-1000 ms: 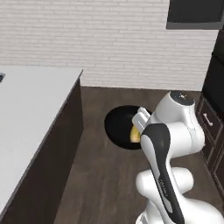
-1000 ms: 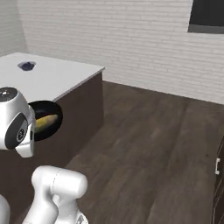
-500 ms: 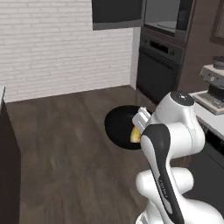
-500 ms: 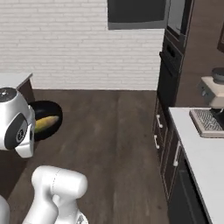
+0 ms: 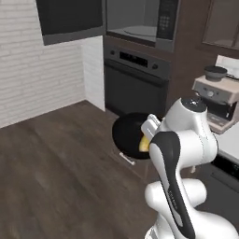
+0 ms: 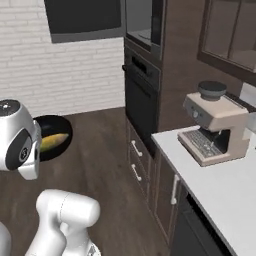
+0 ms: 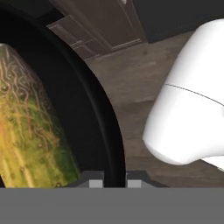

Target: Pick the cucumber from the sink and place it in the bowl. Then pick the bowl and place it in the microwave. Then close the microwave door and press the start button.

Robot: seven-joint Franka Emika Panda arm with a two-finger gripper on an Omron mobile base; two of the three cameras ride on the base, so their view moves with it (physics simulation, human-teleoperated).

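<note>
While you scan from the oven (image 5: 135, 84), take it as your landmark: big dark glass-front unit w/ a bar handle, set in a tall dark-brown wood column. Right above it sits the microwave (image 5: 140, 21), grey/black, keypad on its right side, cavity showing a pale turntable; its door (image 5: 70, 21), a wide dark slab, hangs swung out to the left. Right of the oven you get a smooth pale-grey counter (image 6: 225, 185) w/ a beige boxy coffee machine (image 6: 215, 127) on it. Below and in front of the oven, the bowl (image 5: 128, 135): round, shallow, plain black, held up over the wood-plank floor. Gripper (image 7: 114, 180) is clamped on the bowl's rim, one tip each side of it. Cucumber (image 7: 30, 131) lies inside the bowl, stubby, yellow-green, veiny skin, just beside the fingertips.
</note>
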